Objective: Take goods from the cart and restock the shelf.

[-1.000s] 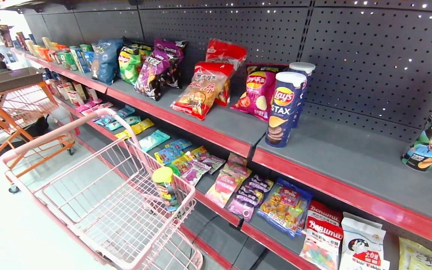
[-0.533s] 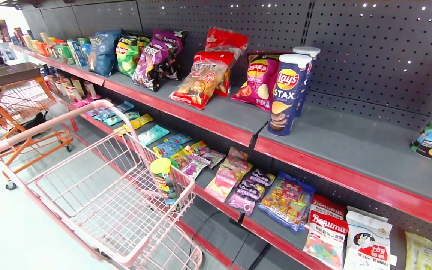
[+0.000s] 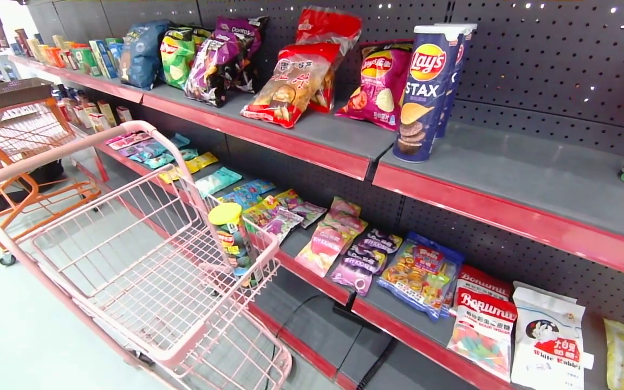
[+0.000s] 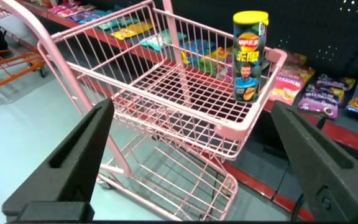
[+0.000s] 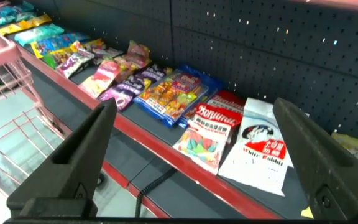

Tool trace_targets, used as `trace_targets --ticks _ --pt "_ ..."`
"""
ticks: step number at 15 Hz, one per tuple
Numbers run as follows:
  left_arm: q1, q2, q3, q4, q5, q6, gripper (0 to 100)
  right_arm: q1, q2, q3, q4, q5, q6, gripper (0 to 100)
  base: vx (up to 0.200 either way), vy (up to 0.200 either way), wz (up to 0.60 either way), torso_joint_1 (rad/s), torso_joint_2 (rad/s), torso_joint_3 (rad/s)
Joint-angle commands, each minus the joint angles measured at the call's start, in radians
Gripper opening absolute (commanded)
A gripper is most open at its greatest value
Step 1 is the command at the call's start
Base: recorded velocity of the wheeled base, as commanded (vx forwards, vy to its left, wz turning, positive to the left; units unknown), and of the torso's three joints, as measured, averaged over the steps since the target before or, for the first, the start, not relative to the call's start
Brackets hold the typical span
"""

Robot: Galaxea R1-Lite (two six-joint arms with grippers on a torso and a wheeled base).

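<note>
Head view: camera has tipped down, likely toward a pick; chip can (image 3: 229, 238) upright at eight o'clock, in a corner of the pink cart (image 3: 63, 156). Left wrist: left gripper (image 4: 189, 163) fingers spread, can beyond. Right wrist: right gripper (image 5: 191, 163) fingers spread, empty.

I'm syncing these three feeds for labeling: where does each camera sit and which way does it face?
Head: on the head, looking down at shelf and pink cart.
Left wrist: behind open left gripper, facing the cart.
Right wrist: behind open right gripper, facing lower-shelf white bag.
Shared: head and left wrist both show the cart's chip can.
</note>
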Motion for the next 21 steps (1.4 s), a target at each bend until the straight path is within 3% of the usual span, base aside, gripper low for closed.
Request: trace_targets --ticks 1,5,7,8,9,10,11,12,13,14,15,17,18,19,21 --pt "0.0 0.001 0.0 0.0 -0.001 -0.001 100 0.0 0.0 0.0 0.0 0.0 0.0 100 0.0 0.0 0.0 -0.168 0.51 0.359" --pt "0.0 0.001 -0.003 0.0 -0.026 -0.015 100 0.0 0.0 0.0 0.0 0.0 0.0 100 0.0 0.0 0.0 -0.054 0.17 0.122" --pt "-0.001 0.005 -0.038 -0.001 -0.032 0.026 100 0.0 0.0 0.0 0.0 -0.001 0.002 100 0.0 0.0 0.0 0.0 0.0 0.0" --pt "-0.032 0.182 -0.213 0.003 -0.021 -0.003 100 0.0 0.0 0.0 0.0 -0.004 0.002 100 0.0 0.0 0.0 0.0 0.0 0.0" --pt "-0.035 0.367 -0.37 -0.004 -0.015 -0.077 100 0.0 0.0 0.0 0.0 -0.007 0.002 100 0.0 0.0 0.0 0.0 0.0 0.0" --pt "-0.035 0.463 -0.453 -0.012 -0.012 -0.093 100 0.0 0.0 0.0 0.0 -0.007 0.002 100 0.0 0.0 0.0 0.0 0.0 0.0" --pt "-0.035 0.706 -0.641 -0.043 -0.012 -0.095 100 0.0 0.0 0.0 0.0 -0.006 0.0 100 0.0 0.0 0.0 0.0 0.0 0.0" --pt "-0.032 0.892 -0.73 -0.096 -0.015 -0.106 100 0.0 0.0 0.0 0.0 -0.007 0.002 100 0.0 0.0 0.0 0.0 0.0 0.0" --pt "-0.02 1.055 -0.75 -0.19 -0.03 -0.109 100 0.0 0.0 0.0 0.0 -0.007 0.002 100 0.0 0.0 0.0 0.0 0.0 0.0" --pt "-0.012 1.171 -0.738 -0.283 -0.078 -0.095 100 0.0 0.0 0.0 0.0 -0.007 0.002 100 0.0 0.0 0.0 0.0 0.0 0.0" --pt "-0.011 1.276 -0.726 -0.342 -0.165 -0.075 100 0.0 0.0 0.0 0.0 -0.007 0.002 100 0.0 0.0 0.0 0.0 0.0 0.0" --pt "0.002 1.421 -0.724 -0.375 -0.311 -0.029 100 0.0 0.0 0.0 0.0 -0.009 0.0 100 0.0 0.0 0.0 0.0 0.0 0.0" --pt "0.009 1.541 -0.73 -0.417 -0.389 0.04 100 0.0 0.0 0.0 0.0 -0.009 0.0 100 0.0 0.0 0.0 0.0 0.0 0.0" --pt "0.008 1.604 -0.73 -0.46 -0.425 0.075 100 0.0 0.0 0.0 0.0 -0.007 -0.002 100 0.0 0.0 0.0 0.0 0.0 0.0" --pt "0.006 1.725 -0.738 -0.553 -0.506 0.1 100 0.0 0.0 0.0 0.0 -0.007 -0.002 100 0.0 0.0 0.0 0.0 0.0 0.0"
